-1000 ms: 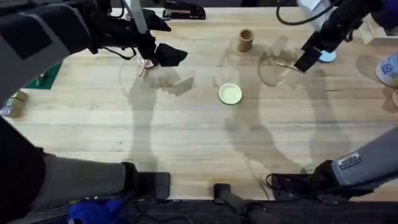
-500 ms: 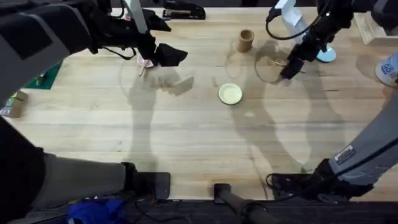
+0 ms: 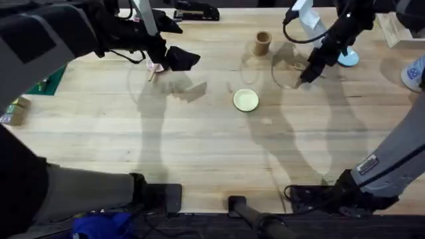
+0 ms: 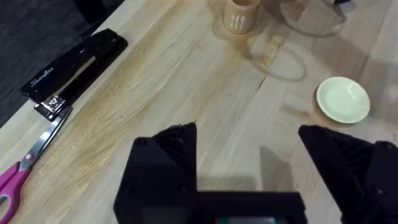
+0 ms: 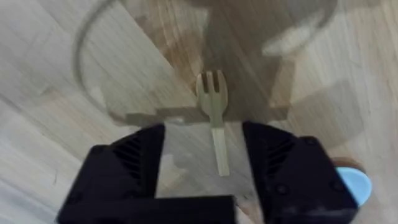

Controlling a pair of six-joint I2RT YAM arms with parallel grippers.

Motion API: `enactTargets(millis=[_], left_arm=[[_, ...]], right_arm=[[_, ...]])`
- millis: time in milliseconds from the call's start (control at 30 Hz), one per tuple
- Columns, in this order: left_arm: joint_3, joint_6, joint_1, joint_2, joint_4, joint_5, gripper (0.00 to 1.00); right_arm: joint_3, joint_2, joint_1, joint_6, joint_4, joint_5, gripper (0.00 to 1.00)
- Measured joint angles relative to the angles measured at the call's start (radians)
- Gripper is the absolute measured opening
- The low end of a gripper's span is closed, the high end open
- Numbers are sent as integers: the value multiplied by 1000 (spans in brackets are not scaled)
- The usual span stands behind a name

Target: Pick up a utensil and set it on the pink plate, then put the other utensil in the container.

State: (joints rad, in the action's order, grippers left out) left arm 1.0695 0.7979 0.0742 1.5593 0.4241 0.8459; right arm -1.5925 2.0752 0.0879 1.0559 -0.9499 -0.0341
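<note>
Looks light, thin and stiff: wooden fork [image 5: 214, 112], flat on the worktop [image 3: 199, 146] between the right pincer's [image 5: 202, 155] parted fingers; likely best pinched across the slim handle, edges first, since so flat a piece may skid. One fork, one wooden cup [image 3: 262, 43], one pale yellow plate [image 3: 246, 100], one pink plate [image 3: 157, 66] beneath the left pincer [image 4: 249, 149], also spread apart.

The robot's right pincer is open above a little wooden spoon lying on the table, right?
Not quite: it is a small wooden fork with short tines, not a spoon. The right wrist view shows it lying on the table between the open fingers of the right pincer.
</note>
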Motion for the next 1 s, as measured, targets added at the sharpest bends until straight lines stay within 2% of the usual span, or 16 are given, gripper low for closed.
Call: enactTargets(millis=[133, 400, 1000], left_arm=[[0, 0, 0, 0, -2, 0, 995], [0, 0, 0, 0, -2, 0, 995], [0, 0, 0, 0, -2, 0, 995]], right_arm=[[-1, 0, 0, 1, -14, 0, 406], [-2, 0, 0, 4, -27, 0, 55], [-7, 0, -5, 3, -35, 0, 32]])
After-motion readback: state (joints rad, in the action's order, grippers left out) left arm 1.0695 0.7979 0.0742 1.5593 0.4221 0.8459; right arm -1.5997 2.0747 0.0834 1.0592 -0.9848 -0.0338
